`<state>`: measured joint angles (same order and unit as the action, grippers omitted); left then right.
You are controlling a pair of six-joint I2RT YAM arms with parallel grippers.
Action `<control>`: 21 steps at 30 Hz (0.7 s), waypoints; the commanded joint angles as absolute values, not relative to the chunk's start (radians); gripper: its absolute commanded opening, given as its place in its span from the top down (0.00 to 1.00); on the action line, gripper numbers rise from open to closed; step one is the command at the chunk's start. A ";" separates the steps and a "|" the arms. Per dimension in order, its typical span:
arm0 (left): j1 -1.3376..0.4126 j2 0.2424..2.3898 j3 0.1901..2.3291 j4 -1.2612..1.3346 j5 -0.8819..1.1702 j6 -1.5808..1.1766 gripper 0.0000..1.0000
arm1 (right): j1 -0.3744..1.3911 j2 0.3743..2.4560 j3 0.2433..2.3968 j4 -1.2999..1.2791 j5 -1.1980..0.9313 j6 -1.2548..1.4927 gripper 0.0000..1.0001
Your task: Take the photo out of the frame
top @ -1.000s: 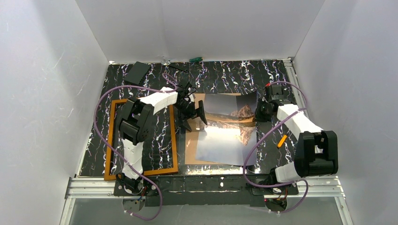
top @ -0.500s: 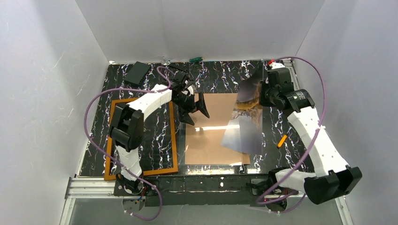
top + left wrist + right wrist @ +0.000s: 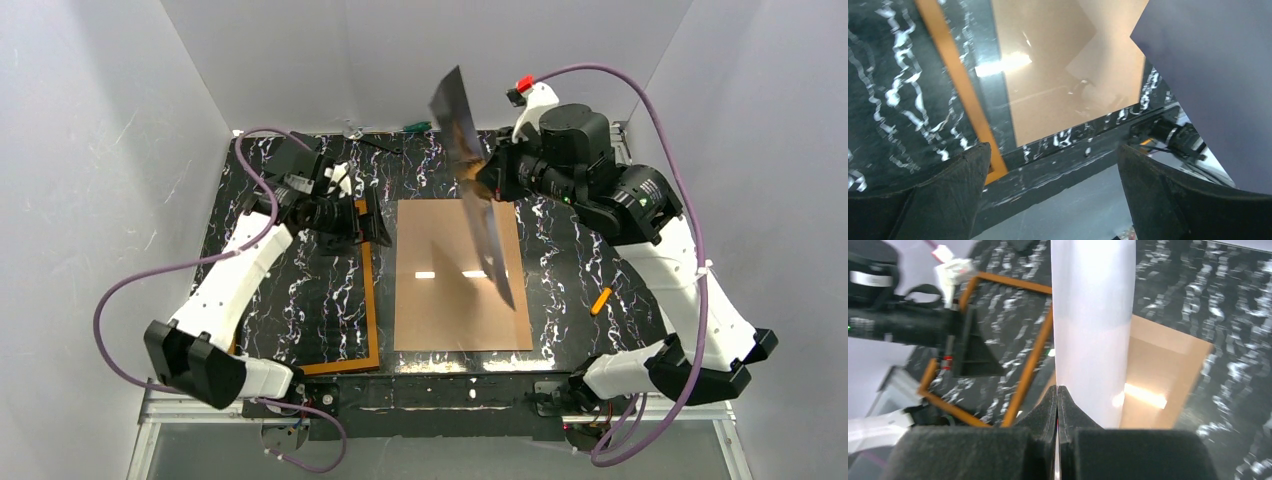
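Note:
My right gripper is shut on one edge of the photo and holds it high above the table, tilted and nearly edge-on to the top view. In the right wrist view the photo is a pale sheet running up from the closed gripper. A brown backing board lies flat below it. The orange-brown frame lies to the left, partly under my left arm. My left gripper hangs open and holds nothing above the frame's right rail, its fingertips wide apart.
A black block and a green-handled tool lie at the back edge. A small orange item sits right of the board. White walls close in three sides. The metal rail runs along the near edge.
My right arm has lifted the photo off the backing board and swung it up into the air. My left arm has drawn back to the left, over the frame, still open.

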<state>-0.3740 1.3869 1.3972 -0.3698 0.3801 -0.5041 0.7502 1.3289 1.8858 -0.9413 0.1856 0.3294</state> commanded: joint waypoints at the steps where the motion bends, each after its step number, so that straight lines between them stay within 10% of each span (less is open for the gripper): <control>1: -0.367 1.291 1.335 -0.538 0.229 -0.453 0.02 | 0.806 1.348 1.944 -0.852 -0.027 0.427 0.99; 21: -0.365 1.190 1.280 -0.508 0.192 -0.498 0.02 | 0.252 1.234 0.860 -0.191 -0.437 0.608 0.99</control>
